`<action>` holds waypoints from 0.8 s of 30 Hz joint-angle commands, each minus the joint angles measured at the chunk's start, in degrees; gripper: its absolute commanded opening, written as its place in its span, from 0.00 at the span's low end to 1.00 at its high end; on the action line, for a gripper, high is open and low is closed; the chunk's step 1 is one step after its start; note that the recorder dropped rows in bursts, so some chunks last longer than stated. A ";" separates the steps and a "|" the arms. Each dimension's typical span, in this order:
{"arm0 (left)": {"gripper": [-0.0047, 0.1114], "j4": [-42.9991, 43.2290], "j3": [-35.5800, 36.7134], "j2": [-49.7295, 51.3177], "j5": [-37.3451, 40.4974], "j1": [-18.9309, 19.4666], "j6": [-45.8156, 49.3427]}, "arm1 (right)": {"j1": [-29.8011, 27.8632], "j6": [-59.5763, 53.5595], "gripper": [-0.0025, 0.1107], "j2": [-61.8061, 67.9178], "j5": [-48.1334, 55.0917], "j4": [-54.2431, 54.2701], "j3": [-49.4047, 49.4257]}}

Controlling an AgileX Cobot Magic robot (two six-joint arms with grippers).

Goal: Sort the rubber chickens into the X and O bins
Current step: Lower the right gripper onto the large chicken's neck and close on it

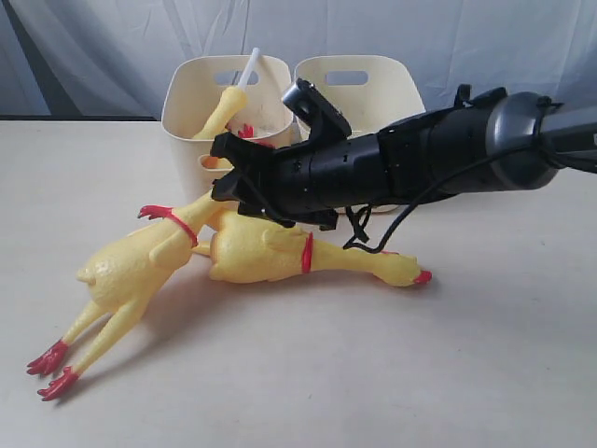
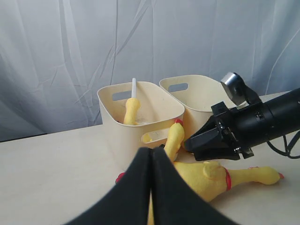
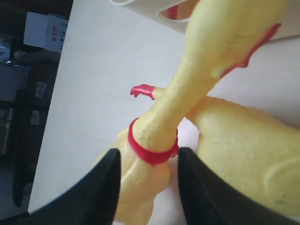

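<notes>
Two whole rubber chickens lie crossed on the table in front of two cream bins. One chicken (image 1: 126, 271) has its red feet at the near left and its neck rising toward the left bin (image 1: 187, 112). The other chicken (image 1: 256, 250) lies with its head to the right. My right gripper (image 3: 147, 161) is open, its fingers still short of the first chicken's neck at the red band (image 3: 152, 149). The neck with a white tube (image 1: 224, 107) stands in the left bin. My left gripper (image 2: 150, 157) is shut on nothing, held off above the table. No X or O mark shows.
The right bin (image 1: 396, 93) stands against the left one; its inside is hidden. The right arm (image 1: 420, 163) reaches across from the right in front of both bins. A white curtain hangs behind. Bare tabletop (image 1: 373, 373) lies in the foreground.
</notes>
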 commanded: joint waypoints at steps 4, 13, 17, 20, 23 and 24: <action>0.04 -0.29 0.17 -0.46 -0.10 0.00 -0.04 | 0.55 1.78 0.50 3.77 0.26 0.06 -3.44; 0.04 -0.29 0.17 -0.46 -0.10 0.00 -0.04 | 3.85 2.97 0.50 4.85 -9.29 0.06 -6.66; 0.04 -0.29 0.17 -0.46 -0.10 0.00 -0.04 | 3.99 7.11 0.50 4.85 -11.97 0.06 -6.66; 0.04 -0.29 0.17 -0.46 -0.10 0.00 -0.04 | 3.99 8.47 0.50 4.85 -12.63 0.06 -6.66; 0.04 -0.29 0.17 -0.46 -0.10 0.00 -0.04 | 3.99 9.02 0.50 4.85 -13.06 0.06 -6.66; 0.04 -0.29 0.17 -0.46 -0.10 0.00 -0.04 | 3.99 9.24 0.50 4.85 -13.48 0.06 -6.66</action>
